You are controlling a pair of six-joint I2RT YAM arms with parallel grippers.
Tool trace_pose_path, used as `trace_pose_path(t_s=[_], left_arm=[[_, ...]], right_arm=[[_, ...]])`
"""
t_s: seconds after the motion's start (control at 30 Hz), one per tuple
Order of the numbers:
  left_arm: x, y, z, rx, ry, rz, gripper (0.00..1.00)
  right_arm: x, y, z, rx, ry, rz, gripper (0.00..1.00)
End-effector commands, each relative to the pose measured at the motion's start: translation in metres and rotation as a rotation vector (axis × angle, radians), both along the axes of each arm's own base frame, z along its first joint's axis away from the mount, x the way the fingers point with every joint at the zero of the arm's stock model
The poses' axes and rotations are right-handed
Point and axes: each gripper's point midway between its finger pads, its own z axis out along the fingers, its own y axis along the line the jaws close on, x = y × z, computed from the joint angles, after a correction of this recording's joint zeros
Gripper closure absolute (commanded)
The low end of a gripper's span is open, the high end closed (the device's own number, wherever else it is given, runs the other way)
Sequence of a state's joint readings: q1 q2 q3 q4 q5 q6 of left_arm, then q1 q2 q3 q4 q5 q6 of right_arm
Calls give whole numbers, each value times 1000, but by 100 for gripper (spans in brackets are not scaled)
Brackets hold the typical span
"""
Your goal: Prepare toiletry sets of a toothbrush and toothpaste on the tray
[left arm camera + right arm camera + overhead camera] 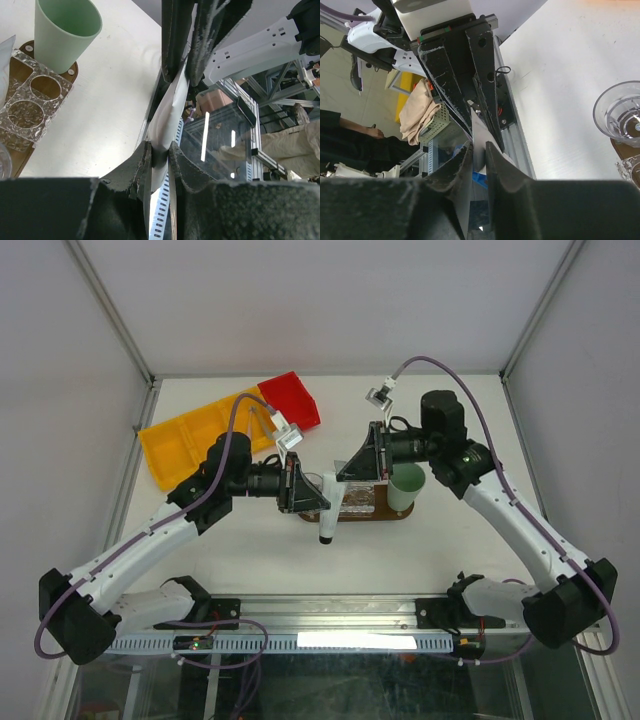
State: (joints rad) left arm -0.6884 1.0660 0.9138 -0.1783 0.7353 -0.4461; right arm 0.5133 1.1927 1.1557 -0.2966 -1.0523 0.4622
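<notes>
Top camera: the left claw and the right claw meet tip to tip above the white table. Both are clenched on one flat, pale grey-blue toothpaste tube. Its capped end points toward the near edge, so its long axis runs roughly crosswise to the line between the claws. The dark brown oval wooden tray lies just to the right of the pinch, with a mint-green plastic cup at its right end; the right arm is the nearer one.

Left wrist camera: the left claw grips the toothpaste tube, which rises into the right claw, likewise closed on it. The tray sits off to the left, under a clear acrylic holder.

Right wrist camera: the right claw pinches the toothpaste tube, with the left claw opposite. A clear glass stands to the right.

This looks like a hand-over; the left claw would have to let go first
</notes>
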Motion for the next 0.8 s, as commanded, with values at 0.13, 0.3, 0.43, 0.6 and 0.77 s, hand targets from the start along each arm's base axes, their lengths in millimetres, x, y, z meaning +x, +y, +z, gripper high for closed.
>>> trace_pose_path(t_s=[0.13,0.3,0.43,0.6,0.77], left_arm=[[3,-4,30,-51,-106,-2,100],[6,-2,36,-53,-113,27,87],[7,2,43,-65,-127,54,35],[6,10,57,-89,-171,96,7],[30,18,68,-53,-211,242,1]], right_arm=[[-18,-1,8,30,-36,93,100],[-15,-7,3,13,-95,7,100],[-9,-15,4,15,-203,-102,100],[-15,-30,8,15,-331,-169,100],[-11,-53,8,-54,-496,-278,100]])
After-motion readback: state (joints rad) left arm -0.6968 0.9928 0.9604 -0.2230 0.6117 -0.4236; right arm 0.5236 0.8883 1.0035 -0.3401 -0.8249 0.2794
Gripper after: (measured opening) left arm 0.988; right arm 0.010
